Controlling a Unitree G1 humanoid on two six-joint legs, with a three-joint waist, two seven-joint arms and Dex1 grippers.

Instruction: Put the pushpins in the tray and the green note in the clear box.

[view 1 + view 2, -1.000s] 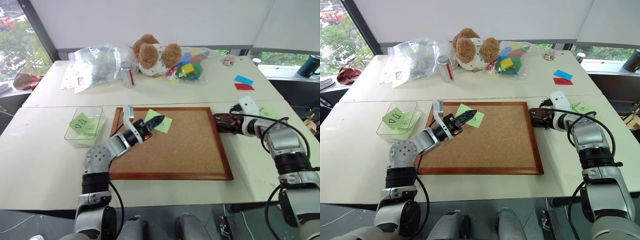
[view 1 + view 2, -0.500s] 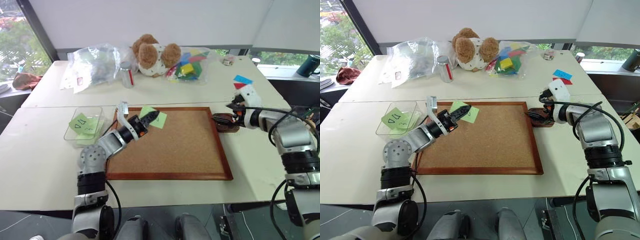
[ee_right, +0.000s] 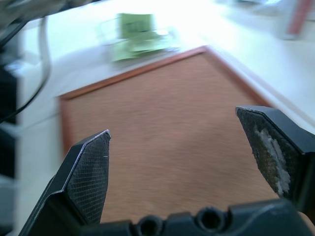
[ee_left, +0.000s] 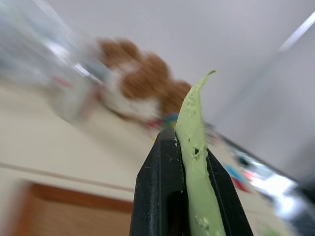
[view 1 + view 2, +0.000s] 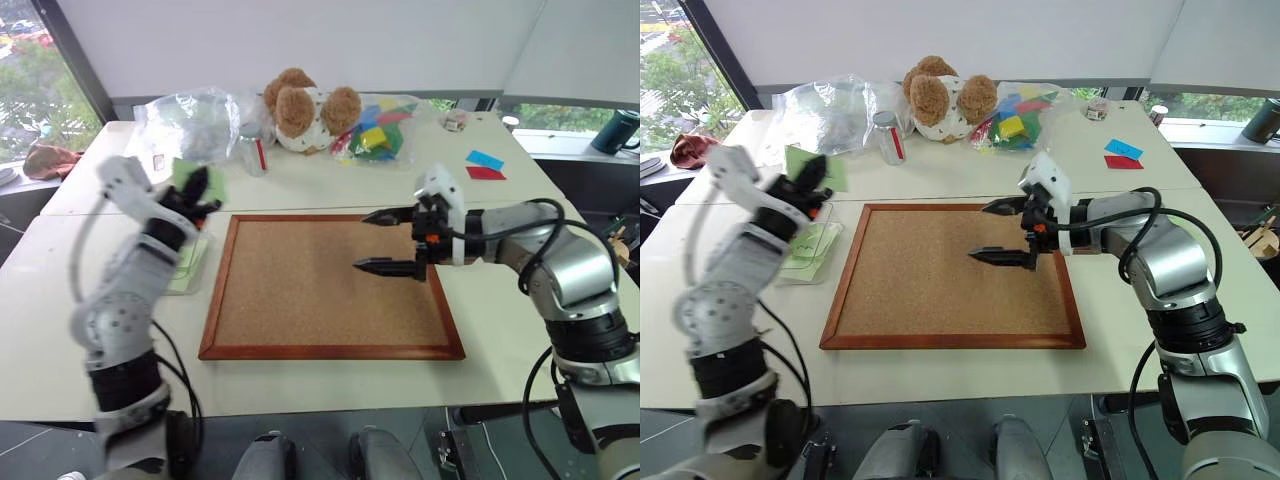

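Jaws of the left gripper (image 4: 189, 162) pinch the green note (image 4: 196, 147), lifted above the clear box (image 5: 808, 248) by the bench's left edge, likely so it can be dropped inside. Right gripper (image 5: 385, 241) hovers with jaws wide and empty over the corkboard (image 5: 320, 300), whose surface looks bare. Behind, along the far edge, sit clear plastic bags (image 5: 190, 125), a plush bear (image 5: 305, 108) and a can (image 5: 886, 136), none blocking the drop. Notes already lie in the box.
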